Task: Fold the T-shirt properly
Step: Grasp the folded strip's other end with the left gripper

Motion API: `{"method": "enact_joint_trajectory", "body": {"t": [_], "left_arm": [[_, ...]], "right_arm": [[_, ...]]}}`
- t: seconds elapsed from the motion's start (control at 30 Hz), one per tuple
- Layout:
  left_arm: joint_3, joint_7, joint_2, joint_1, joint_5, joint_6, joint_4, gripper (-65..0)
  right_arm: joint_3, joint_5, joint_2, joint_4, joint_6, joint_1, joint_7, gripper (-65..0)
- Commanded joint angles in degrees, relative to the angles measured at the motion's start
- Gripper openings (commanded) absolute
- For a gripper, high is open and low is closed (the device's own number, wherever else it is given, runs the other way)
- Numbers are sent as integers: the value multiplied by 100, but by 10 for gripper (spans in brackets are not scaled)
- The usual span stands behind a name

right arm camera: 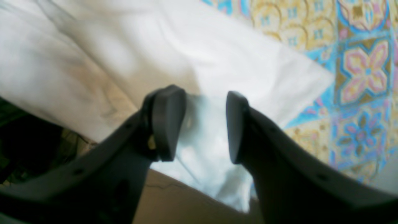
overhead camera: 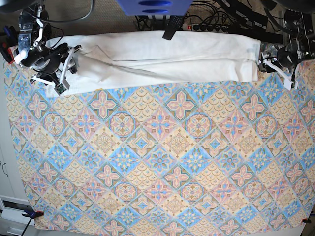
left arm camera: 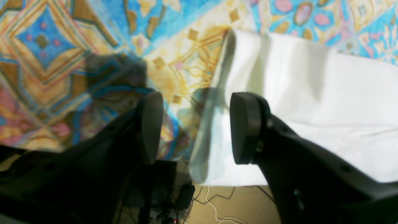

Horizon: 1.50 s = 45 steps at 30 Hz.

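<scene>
The white T-shirt (overhead camera: 167,56) lies as a long folded strip along the far edge of the patterned tablecloth (overhead camera: 157,157). My left gripper (overhead camera: 263,61) is at the strip's right end in the base view. In the left wrist view that gripper (left arm camera: 196,127) stands open, with the T-shirt (left arm camera: 311,93) edge running below the gap between its fingers and nothing pinched. My right gripper (overhead camera: 66,71) is at the strip's left end. The right wrist view shows it (right arm camera: 205,124) open just above the T-shirt (right arm camera: 155,46), where a corner of cloth hangs over the table edge.
A power strip and cables (overhead camera: 206,27) lie behind the table's far edge. Floor with loose cables (left arm camera: 217,202) shows below the left gripper. A blue object (overhead camera: 152,6) sits at the top centre. A clamp (overhead camera: 32,214) holds the tablecloth's front left corner.
</scene>
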<state>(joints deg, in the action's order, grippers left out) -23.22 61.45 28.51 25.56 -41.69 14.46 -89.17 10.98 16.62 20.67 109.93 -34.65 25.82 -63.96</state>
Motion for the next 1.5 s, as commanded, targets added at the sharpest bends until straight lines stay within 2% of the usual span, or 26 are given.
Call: {"method": "enact_joint_trajectory", "body": {"t": [0.0,0.37,0.5,0.6,0.67,0.73,1.23,1.47], "left_arm": [[-47,-13,98,-2,-37,18,-90,-306],[331,-4,98,42,-108,44,-99,-299],[296,-4,98,147,-108,378,-108,-214],[287,-4,116,165,-108,607,-108,-111],[287,-13,248,261,-117,748,-108,-60],[287,-22,274,261,-117,827,-108,-35],[340,-48,265,94,-90,835,-72,-37],[349,-40,63,-20,-37,835,-64,-37]], "right_arm": [[49,83,74,88,-3,-11,89,-410],[49,83,74,80,-3,-11,89,-410],[49,83,74,80,-3,-11,89,-410],[49,83,74,71,-3,-11,89,-410],[49,74,74,71,-3,-11,89,-410],[49,74,74,71,-3,-11,89,-410],[49,74,74,71,-3,-11,89,-410],[49,74,4,71,-3,-11,89,-410]]}}
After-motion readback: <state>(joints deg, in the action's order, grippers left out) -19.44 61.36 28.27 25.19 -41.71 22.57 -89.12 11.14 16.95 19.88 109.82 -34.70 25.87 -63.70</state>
